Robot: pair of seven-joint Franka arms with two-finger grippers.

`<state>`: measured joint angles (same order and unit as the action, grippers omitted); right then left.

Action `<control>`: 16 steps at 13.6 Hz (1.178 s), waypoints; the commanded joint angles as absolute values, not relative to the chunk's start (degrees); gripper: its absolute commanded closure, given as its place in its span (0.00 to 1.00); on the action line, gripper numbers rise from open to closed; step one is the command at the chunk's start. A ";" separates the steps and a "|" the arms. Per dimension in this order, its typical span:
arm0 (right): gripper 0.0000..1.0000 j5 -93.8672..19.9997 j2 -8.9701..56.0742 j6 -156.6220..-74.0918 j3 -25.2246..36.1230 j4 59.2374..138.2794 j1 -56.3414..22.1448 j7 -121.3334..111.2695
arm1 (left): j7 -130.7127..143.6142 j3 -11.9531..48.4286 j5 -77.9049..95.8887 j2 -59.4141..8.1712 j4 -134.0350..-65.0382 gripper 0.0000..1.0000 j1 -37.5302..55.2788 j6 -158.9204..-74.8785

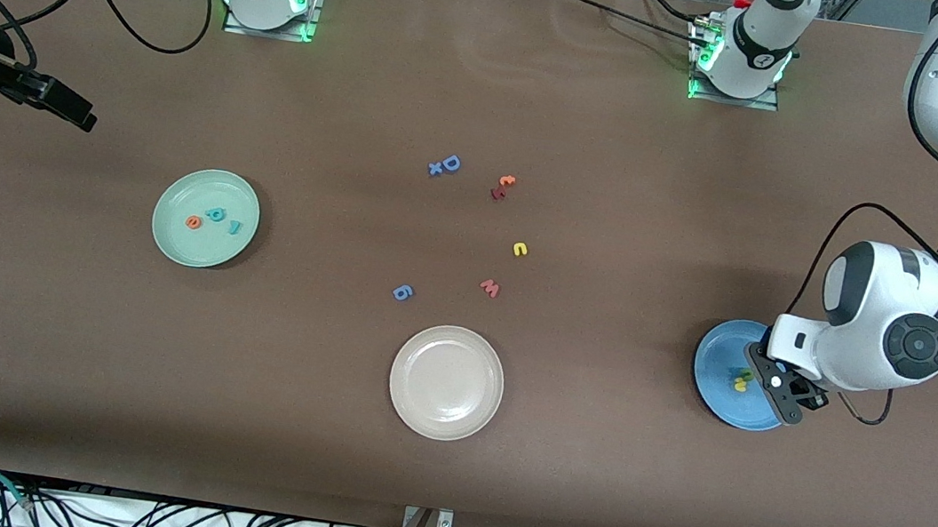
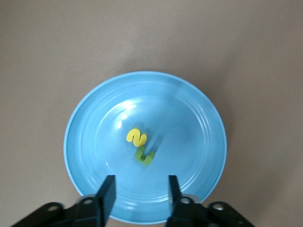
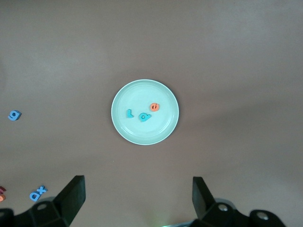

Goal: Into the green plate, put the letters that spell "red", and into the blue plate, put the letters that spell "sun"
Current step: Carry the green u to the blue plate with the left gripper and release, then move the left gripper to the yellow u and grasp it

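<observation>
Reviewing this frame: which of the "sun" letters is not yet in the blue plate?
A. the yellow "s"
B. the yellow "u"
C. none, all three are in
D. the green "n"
B. The yellow "u" lies on the bare table near the pink-red "w", while the blue plate under the left gripper holds only the yellow "s" and the green "n".

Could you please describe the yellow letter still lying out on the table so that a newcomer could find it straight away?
Start at the round beige-white plate nearest the front camera. Farther from the camera, past the pink-red toy "w", lies the small yellow toy "u" on the bare brown tabletop. It is the only yellow letter outside a plate; its neighbours are pink-red, orange and blue.
</observation>
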<state>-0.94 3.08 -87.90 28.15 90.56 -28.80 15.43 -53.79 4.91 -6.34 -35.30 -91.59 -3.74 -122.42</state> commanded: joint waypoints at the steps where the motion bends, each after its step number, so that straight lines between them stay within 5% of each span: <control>1: 0.00 -1.14 2.20 -86.57 28.30 89.91 -29.09 15.38 | -50.81 4.66 -2.47 -35.60 -90.00 0.00 -3.25 -120.68; 9: 0.00 -1.06 2.20 -86.48 28.21 89.91 -29.09 15.38 | 2.73 13.18 -2.55 -32.96 -90.88 0.00 5.17 -113.73; 16: 0.00 -1.06 2.20 -86.40 28.21 90.09 -29.09 15.29 | 34.25 13.80 -2.72 -36.03 -91.49 0.00 16.25 -124.34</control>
